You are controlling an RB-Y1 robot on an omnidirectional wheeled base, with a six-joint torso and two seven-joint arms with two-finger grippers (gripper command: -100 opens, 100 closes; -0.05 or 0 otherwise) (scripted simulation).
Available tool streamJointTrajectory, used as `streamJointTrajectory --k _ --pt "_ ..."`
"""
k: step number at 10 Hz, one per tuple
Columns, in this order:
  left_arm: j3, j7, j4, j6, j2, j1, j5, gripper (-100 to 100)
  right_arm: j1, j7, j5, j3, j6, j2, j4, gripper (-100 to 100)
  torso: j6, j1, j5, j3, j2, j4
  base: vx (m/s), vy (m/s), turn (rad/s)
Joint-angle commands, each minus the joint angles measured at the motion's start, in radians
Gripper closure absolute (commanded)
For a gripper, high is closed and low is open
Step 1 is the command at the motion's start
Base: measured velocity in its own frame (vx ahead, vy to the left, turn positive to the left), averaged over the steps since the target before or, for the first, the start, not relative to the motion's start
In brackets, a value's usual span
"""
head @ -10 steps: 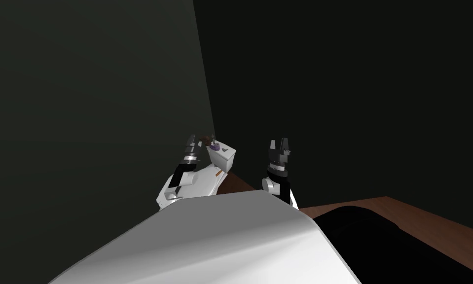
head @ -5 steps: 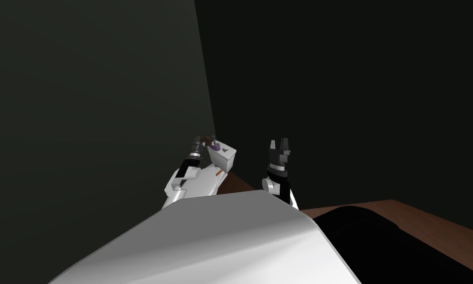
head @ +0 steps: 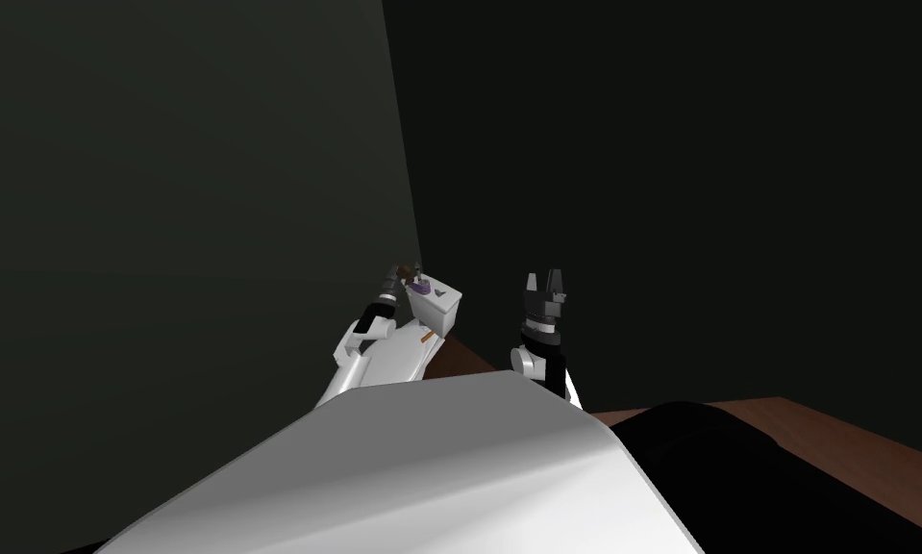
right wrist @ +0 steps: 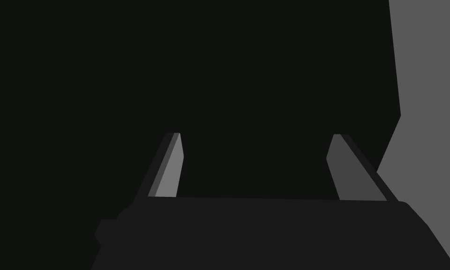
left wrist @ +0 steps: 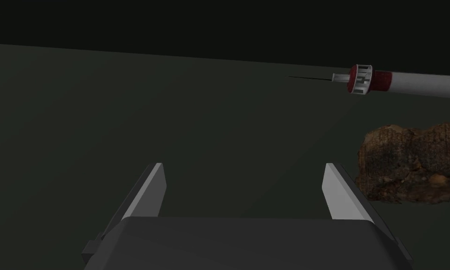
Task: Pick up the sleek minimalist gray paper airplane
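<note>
A small grey paper airplane [head: 440, 291] lies on the lid of a white toilet tank [head: 436, 310]. Beside it on the lid are a purple item [head: 416, 285] and a brown lump [head: 404, 269]. My left gripper [head: 394, 277] hovers at the lid's left end, near the brown lump and apart from the airplane. In the left wrist view that gripper [left wrist: 242, 166] is open and holds nothing; the brown lump [left wrist: 411, 161] sits just outside one finger, and a white syringe with a red band [left wrist: 407, 83] lies beyond it. My right gripper [head: 543, 282] is raised to the right of the tank, open [right wrist: 255, 136].
The white toilet bowl [head: 406, 351] stands below the tank, in a corner of dark walls [head: 209, 192]. A small orange mark [head: 426, 338] shows on the bowl. Brown floor [head: 834, 442] runs to the right, with a black area [head: 737, 471] across it.
My left arm has reached forward and to the right, bringing its gripper up to the left end of the tank lid. The right arm has stayed still.
</note>
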Motion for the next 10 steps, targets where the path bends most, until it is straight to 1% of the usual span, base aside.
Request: streamJointTrajectory --k 1,2,3,4,5,6,7,8,9,10 --pt "0.000 0.001 0.050 0.050 0.006 -0.050 0.011 -100 0.000 0.000 0.000 0.000 0.000 0.000 0.000 0 0.000 0.000 0.000 0.000 0.000 0.000 0.008 0.002 0.043" --pt "0.000 0.001 0.078 0.054 0.006 -0.064 0.011 -100 0.000 0.000 0.000 0.000 0.000 0.000 0.000 0 0.000 0.000 0.000 0.000 0.000 0.000 0.011 -0.001 0.019" --pt "0.000 0.001 0.078 0.054 0.006 -0.064 0.011 -100 0.000 0.000 0.000 0.000 0.000 0.000 0.000 0 0.000 0.000 0.000 0.000 0.000 0.000 0.006 -0.001 0.000" --pt "0.001 0.002 0.116 0.107 0.012 -0.107 0.022 -100 0.000 0.000 0.000 0.000 0.000 0.000 0.000 0 0.000 0.000 0.000 0.000 0.000 0.000 0.010 -0.001 0.047" --pt "0.001 0.002 0.141 0.109 0.012 -0.124 0.022 -100 0.000 0.000 0.000 0.000 0.000 0.000 0.000 0 0.000 0.000 0.000 0.000 0.000 0.000 0.011 0.000 0.025" --pt "0.001 0.003 0.173 0.150 0.017 -0.160 0.033 -100 0.000 0.000 0.000 0.000 0.000 0.000 0.000 0 0.000 0.000 0.000 0.000 0.000 0.000 0.009 -0.010 0.030" --pt "0.001 0.003 0.199 0.164 0.017 -0.186 0.033 -100 0.000 0.000 0.000 0.000 0.000 0.000 0.000 0 0.000 -0.001 0.000 0.000 0.000 0.000 0.008 -0.010 0.029" --pt "0.001 0.003 0.218 0.164 0.017 -0.186 0.033 -100 0.000 0.000 0.000 0.000 0.000 0.000 0.000 0 0.000 -0.001 0.000 0.000 0.000 0.000 0.000 0.000 0.000" --pt "0.002 0.005 0.251 0.213 0.021 -0.231 0.045 -100 0.000 0.000 0.000 0.000 0.000 0.000 0.000 0 0.000 0.000 0.000 0.000 0.000 0.000 0.008 -0.009 0.028" --pt "0.002 0.005 0.280 0.221 0.021 -0.248 0.045 -100 0.000 0.000 0.000 0.000 0.000 0.000 0.000 0 0.000 -0.001 0.000 0.000 0.000 0.000 0.008 -0.009 0.026"
